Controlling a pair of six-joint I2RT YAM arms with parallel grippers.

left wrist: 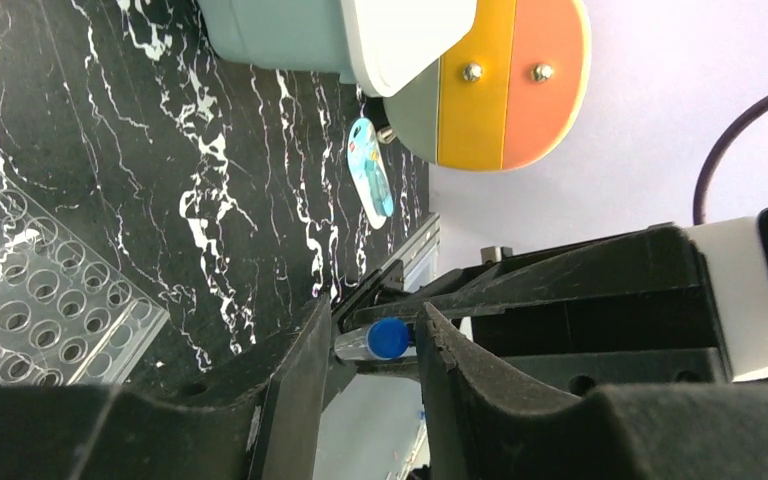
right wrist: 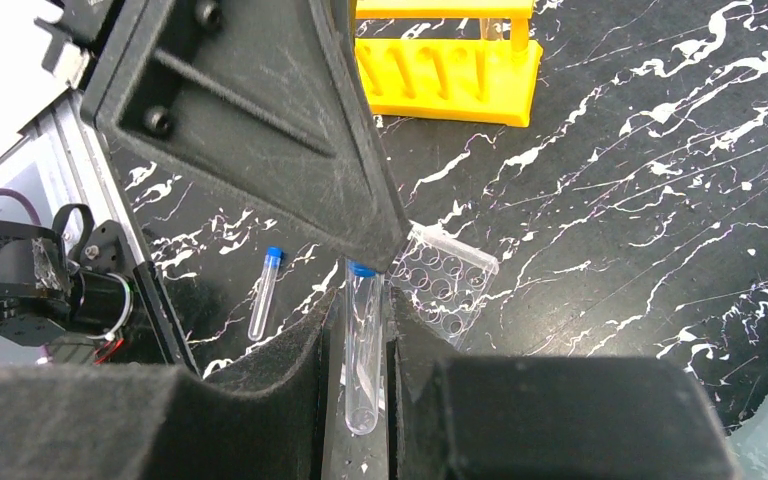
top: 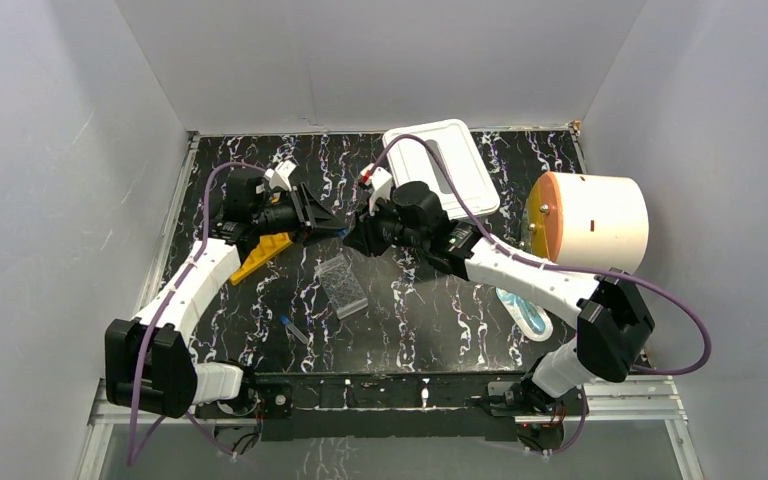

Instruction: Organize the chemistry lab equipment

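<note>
Counter (top: 410, 330): black marbled; my two grippers meet above its middle.
Yellow rack (right wrist: 445, 70): stands on the counter on my left side, apart from the meeting point.
Well plate (top: 342, 283): lies flat on the counter, below the meeting point.
Right gripper (right wrist: 360, 310): clamped on the body of a blue-capped tube (right wrist: 363, 350), which is in mid-air with its cap pointing toward my left gripper.
Left gripper (left wrist: 375, 340): jaws stand narrow on either side of the blue cap (left wrist: 388, 338); I cannot tell if they press it.
Second tube (right wrist: 263, 295): lies loose on the counter nearer my bases.
Risk: if my right lets go before my left truly grips, I judge the tube drops onto the well plate. A hold on the cap alone could let it pivot or slip.
</note>
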